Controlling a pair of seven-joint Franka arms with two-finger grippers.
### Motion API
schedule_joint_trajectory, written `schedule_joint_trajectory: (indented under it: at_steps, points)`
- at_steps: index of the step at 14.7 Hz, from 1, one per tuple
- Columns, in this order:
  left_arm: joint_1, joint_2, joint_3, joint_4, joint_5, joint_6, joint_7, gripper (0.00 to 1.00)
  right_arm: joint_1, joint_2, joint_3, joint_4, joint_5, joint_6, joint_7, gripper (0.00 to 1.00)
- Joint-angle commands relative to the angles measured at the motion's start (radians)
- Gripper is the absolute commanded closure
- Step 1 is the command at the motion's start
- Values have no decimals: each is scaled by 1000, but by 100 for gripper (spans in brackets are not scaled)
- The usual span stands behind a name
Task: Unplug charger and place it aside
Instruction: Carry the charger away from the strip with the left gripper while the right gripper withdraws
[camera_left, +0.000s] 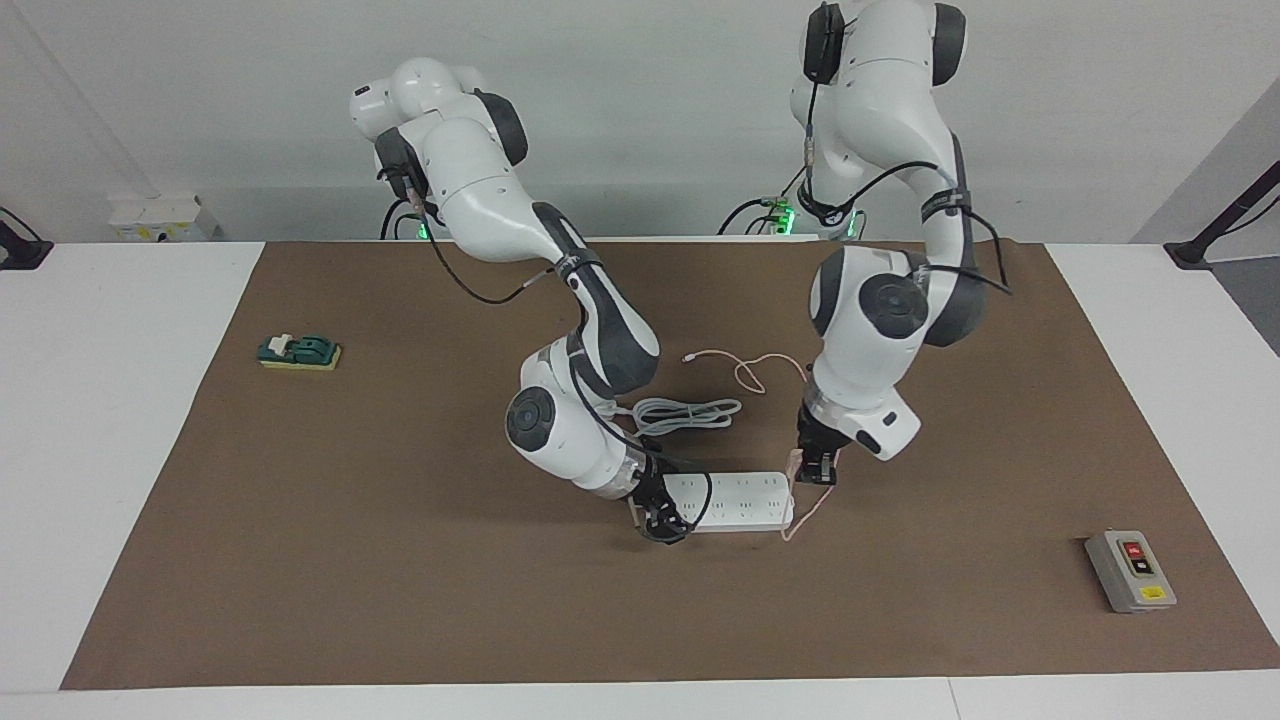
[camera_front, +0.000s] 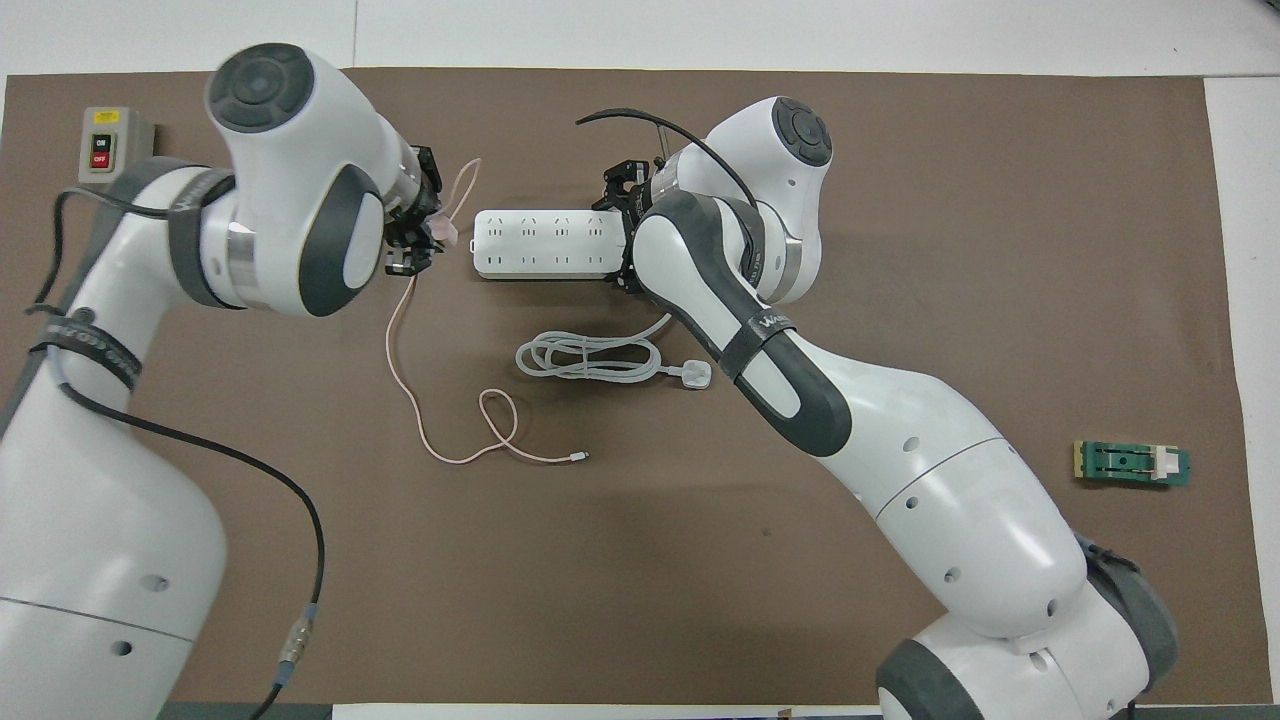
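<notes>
The pale-pink charger (camera_left: 796, 461) (camera_front: 446, 232) is held in my left gripper (camera_left: 816, 472) (camera_front: 417, 236), just off the end of the white power strip (camera_left: 740, 500) (camera_front: 545, 243) that points toward the left arm's end of the table. A small gap shows between charger and strip. Its thin pink cable (camera_left: 745, 371) (camera_front: 400, 350) trails over the mat toward the robots and ends in a loop. My right gripper (camera_left: 662, 517) (camera_front: 622, 232) straddles the strip's other end, its fingers spread wide across the strip's width.
The strip's coiled thick white cord with its white plug (camera_left: 686, 412) (camera_front: 590, 357) lies nearer the robots than the strip. A grey switch box (camera_left: 1130, 570) (camera_front: 105, 146) sits toward the left arm's end. A green and yellow block (camera_left: 300, 352) (camera_front: 1132, 463) sits toward the right arm's end.
</notes>
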Motion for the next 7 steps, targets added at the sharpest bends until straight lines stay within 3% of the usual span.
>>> schedule_joint_trajectory:
  at_steps: [1,2,3,4,7]
  points:
    - [116,-97,-11,-19,14,-114,180,100,5,33,-8,15,-23,30,-29,38]
    - [219,-132,-10,-19,14,-174,370,100,5,33,-9,15,-24,26,-24,31]
    - [274,-137,-9,-21,14,-193,480,100,5,29,-8,17,-24,20,-15,12]
    - [326,-138,-9,-25,14,-207,600,100,5,17,-9,17,-24,13,-6,0]
    - [430,-157,-9,-65,16,-204,919,100,-8,-52,-9,15,-24,-37,13,0]
